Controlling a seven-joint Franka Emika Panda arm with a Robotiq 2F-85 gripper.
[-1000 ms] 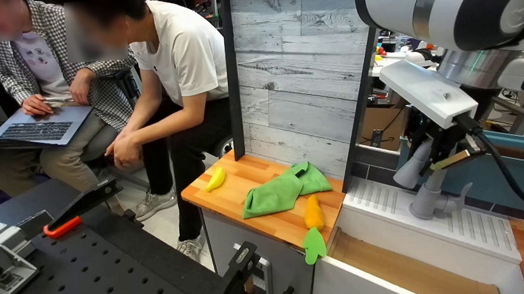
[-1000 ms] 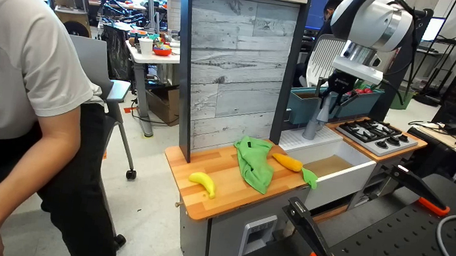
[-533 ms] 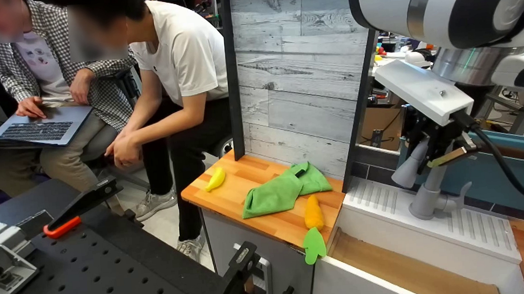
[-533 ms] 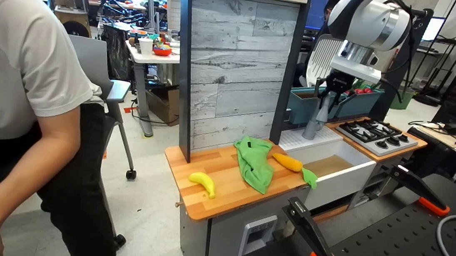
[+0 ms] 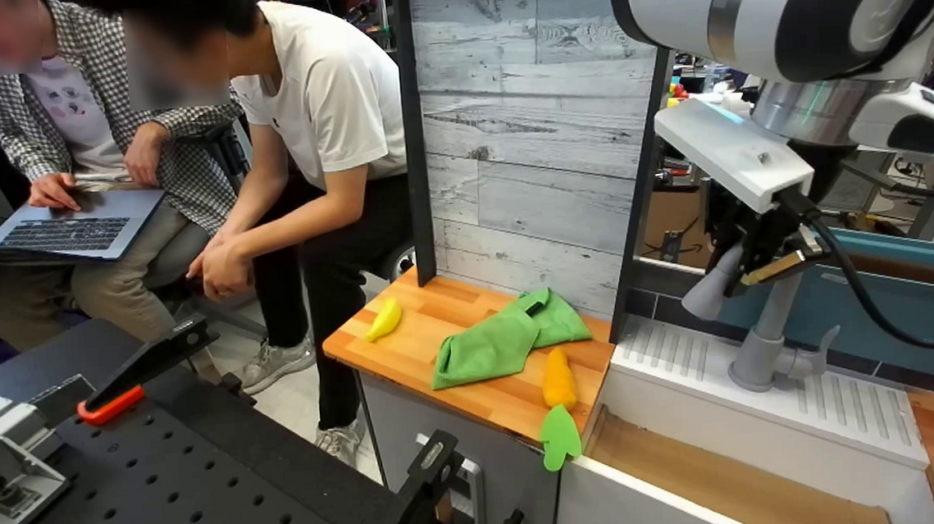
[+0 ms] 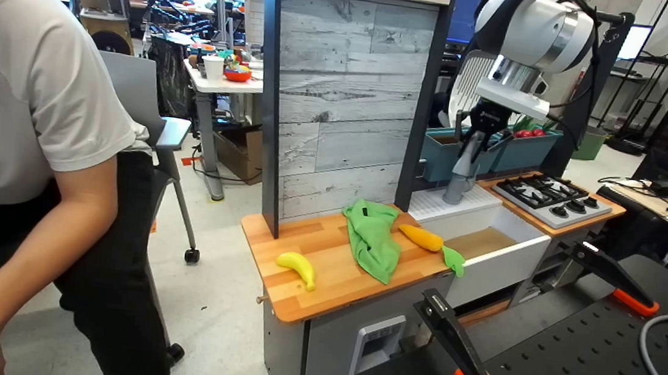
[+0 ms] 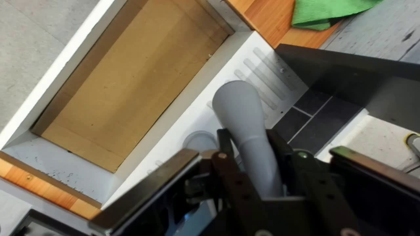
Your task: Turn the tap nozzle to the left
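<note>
The tap nozzle (image 5: pixel 707 293) is a grey-blue arched spout with a flared outlet, and it also shows in an exterior view (image 6: pixel 465 162). It rises from a grey tap base (image 5: pixel 757 361) on the white sink unit (image 5: pixel 677 391). My gripper (image 5: pixel 736 274) is around the spout near its downturned end. In the wrist view the two fingertips (image 7: pixel 248 136) lie against both sides of the nozzle (image 7: pixel 241 108), whose outlet sticks out past them. The top of the arch is hidden by the gripper. The grey knob handle (image 5: pixel 807 360) is beside the base.
A wooden worktop bears a green cloth (image 5: pixel 494 349), a yellow banana (image 5: pixel 385 319) and an orange carrot (image 5: pixel 558 379) whose green top overhangs the edge. A teal planter (image 5: pixel 916 329) stands behind the tap. A dark-framed upright panel (image 6: pixel 348 103) and a stove (image 6: pixel 544 198) flank the sink.
My gripper has moved to the left in both exterior views, and the nozzle's outlet has swung left with it. The tap base, cloth, banana and carrot have not moved.
</note>
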